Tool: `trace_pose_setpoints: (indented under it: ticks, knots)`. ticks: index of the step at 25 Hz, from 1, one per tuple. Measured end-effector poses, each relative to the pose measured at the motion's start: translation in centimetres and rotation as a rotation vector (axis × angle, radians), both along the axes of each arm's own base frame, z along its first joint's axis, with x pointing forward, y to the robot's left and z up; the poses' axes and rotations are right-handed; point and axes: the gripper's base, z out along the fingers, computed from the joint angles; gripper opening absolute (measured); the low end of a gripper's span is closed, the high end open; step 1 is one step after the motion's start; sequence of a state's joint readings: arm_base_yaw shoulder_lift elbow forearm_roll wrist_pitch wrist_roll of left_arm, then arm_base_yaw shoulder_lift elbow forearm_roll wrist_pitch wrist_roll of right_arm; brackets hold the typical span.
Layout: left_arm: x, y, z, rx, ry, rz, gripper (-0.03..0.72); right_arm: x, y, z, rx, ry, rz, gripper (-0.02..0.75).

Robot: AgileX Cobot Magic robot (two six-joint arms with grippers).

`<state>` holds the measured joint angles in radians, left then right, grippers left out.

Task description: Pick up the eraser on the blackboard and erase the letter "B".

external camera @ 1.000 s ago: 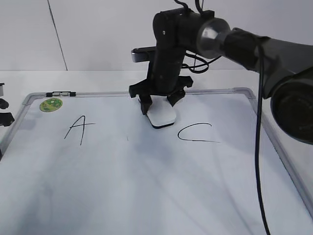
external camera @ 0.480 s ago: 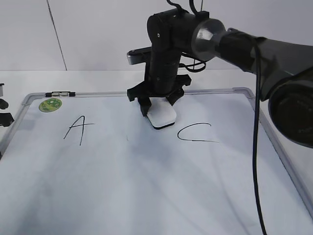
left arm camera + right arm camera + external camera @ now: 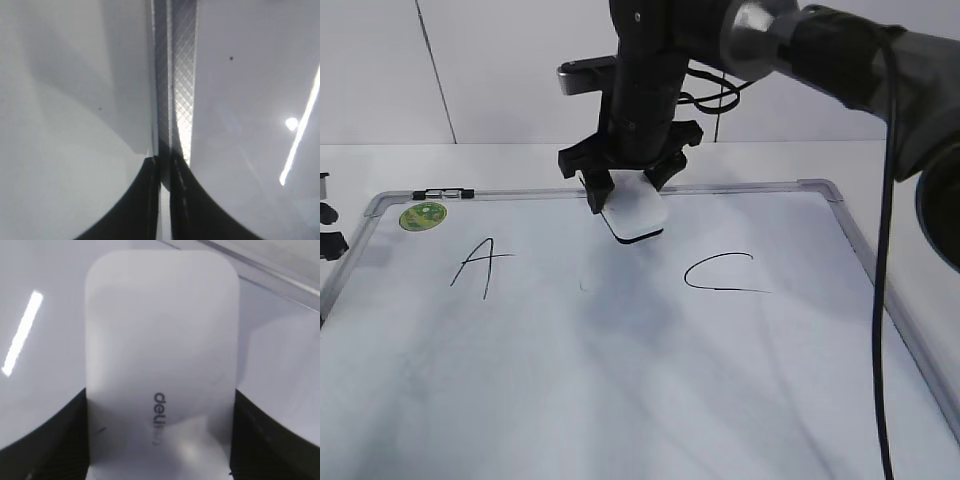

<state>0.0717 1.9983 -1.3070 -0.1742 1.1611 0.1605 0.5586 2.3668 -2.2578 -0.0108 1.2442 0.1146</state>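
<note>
While the right gripper (image 3: pixel 628 190) is pinching the eraser (image 3: pixel 634 215) between its two fingers, the wipe looks nearly finished. Going left to right across the blackboard (image 3: pixel 620 380): a round green sticker (image 3: pixel 424 214) is sitting near the 10 o'clock corner, the black "A" (image 3: pixel 480 264) is showing at about 9 o'clock, the middle spot is reading blank except for a faint speck, and the black "C" (image 3: pixel 720 273) is lying at 3 o'clock. The letter "B" is no longer showing between them; the eraser is hanging at 12 o'clock over that gap, near the top frame, and is lifted off the board. In the right wrist view the eraser (image 3: pixel 160 365) is filling the frame, grey lettering up, dark fingers (image 3: pixel 45 440) clamping both sides.

Risks, as judgement: a sideways drift is likely smearing the "A" or the "C"; a tilted eraser is leaving residue; pushing toward 12 o'clock is risking a knock on the frame.

The left gripper (image 3: pixel 165 200) is sitting with fingers pressed together over a frame edge.

No containers are showing in any view.
</note>
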Motion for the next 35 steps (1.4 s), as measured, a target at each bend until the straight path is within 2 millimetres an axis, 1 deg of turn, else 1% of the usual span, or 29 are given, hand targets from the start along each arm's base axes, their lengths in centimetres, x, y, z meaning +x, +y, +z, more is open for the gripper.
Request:
trace_pose_setpoints:
  ticks: [4,8,11,14,19,22,27,29,35]
  knots:
    - [0.0,0.0,0.0,0.000,0.000,0.000,0.013,-0.8,0.7,1.0,0.012,-0.011,0.020,0.516]
    - [0.0,0.0,0.0,0.000,0.000,0.000,0.013,-2.3,1.1,1.1,0.013,0.025,0.047,0.516]
    - [0.0,0.0,0.0,0.000,0.000,0.000,0.013,-3.6,1.0,1.0,0.001,0.064,0.057,0.516]
    - [0.0,0.0,0.0,-0.002,0.002,0.001,0.013,-4.4,1.0,0.9,-0.006,0.085,0.067,0.516]
    - [0.0,0.0,0.0,-0.004,0.002,0.002,0.013,-5.8,2.7,0.6,-0.010,0.092,0.116,0.516]
    - [0.0,0.0,0.0,-0.004,0.002,0.002,0.013,-6.0,3.3,-0.2,-0.014,0.109,0.127,0.516]
    - [0.0,0.0,0.0,-0.004,0.004,0.002,0.013,-5.6,3.8,-3.3,-0.046,0.160,0.129,0.516]
    - [0.0,0.0,0.0,-0.005,0.004,0.002,0.013,-5.6,3.9,-4.3,-0.057,0.176,0.130,0.516]
    - [0.0,0.0,0.0,-0.005,0.004,0.002,0.013,-5.7,4.4,-5.3,-0.086,0.173,0.149,0.516]
